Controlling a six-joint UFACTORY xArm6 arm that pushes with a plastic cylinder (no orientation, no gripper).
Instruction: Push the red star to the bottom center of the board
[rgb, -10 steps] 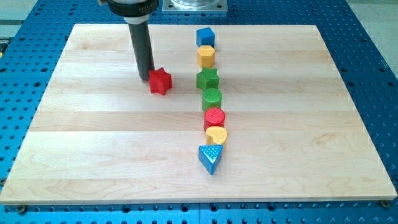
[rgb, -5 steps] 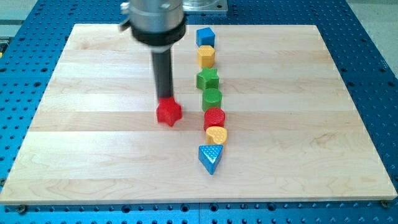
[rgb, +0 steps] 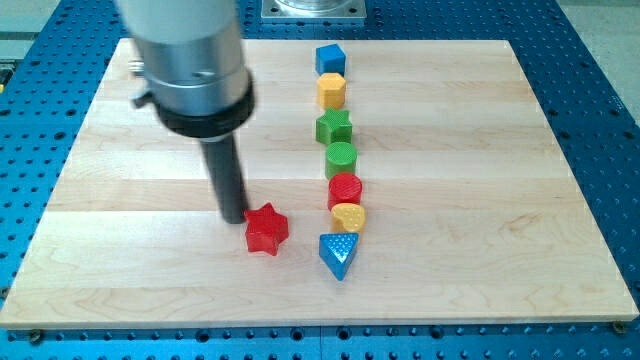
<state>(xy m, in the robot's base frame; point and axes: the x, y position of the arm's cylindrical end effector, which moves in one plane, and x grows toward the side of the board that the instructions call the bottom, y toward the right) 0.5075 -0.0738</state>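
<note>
The red star lies on the wooden board, a little left of centre and below the middle. My tip stands just to the star's upper left, touching or nearly touching it. The dark rod rises from there to the big grey and black arm end in the view's upper left.
A column of blocks runs down the board right of the star: blue cube, yellow hexagon, green star, green cylinder, red cylinder, yellow heart, blue triangle. The blue triangle is close to the star's right.
The red star has moved down the board from the upper middle to below the middle. My tip has followed it down and now sits at its upper left.
</note>
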